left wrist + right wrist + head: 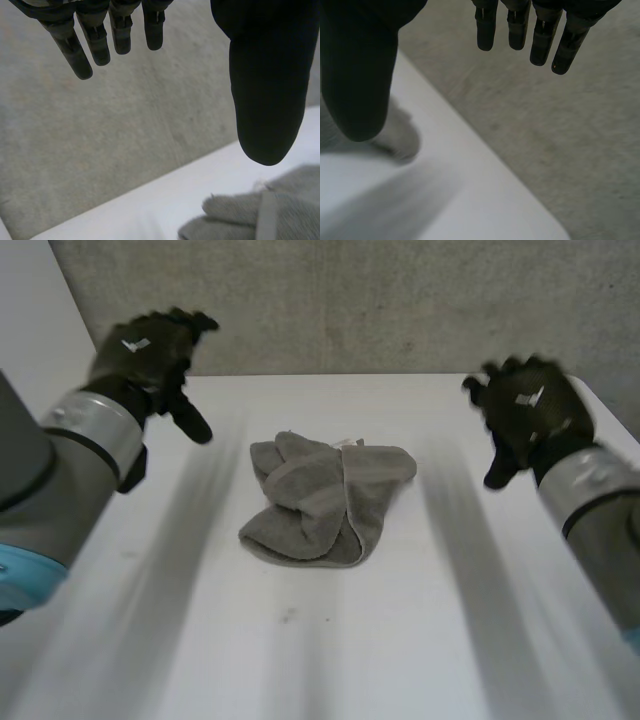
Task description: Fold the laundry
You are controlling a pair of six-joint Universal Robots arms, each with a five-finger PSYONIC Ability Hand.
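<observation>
Step in hand: approach, no grasp made. The grey towel (pixel 325 502) lies bunched and loosely doubled over at the middle of the white worktop (pixel 300 650), between the two hands and apart from both. The left hand (pixel 150 348) hovers above the far left of the worktop, fingers (pixel 95 42) straight and spread, holding nothing. The right hand (pixel 528 412) hovers at the far right, likewise open and empty.

Judgement: folding proper has not begun. The next move calls for each hand to descend to an edge or corner and spread the towel flat. A grey wall (pixel 360 300) stands behind the worktop; nothing lies between hands and towel.
</observation>
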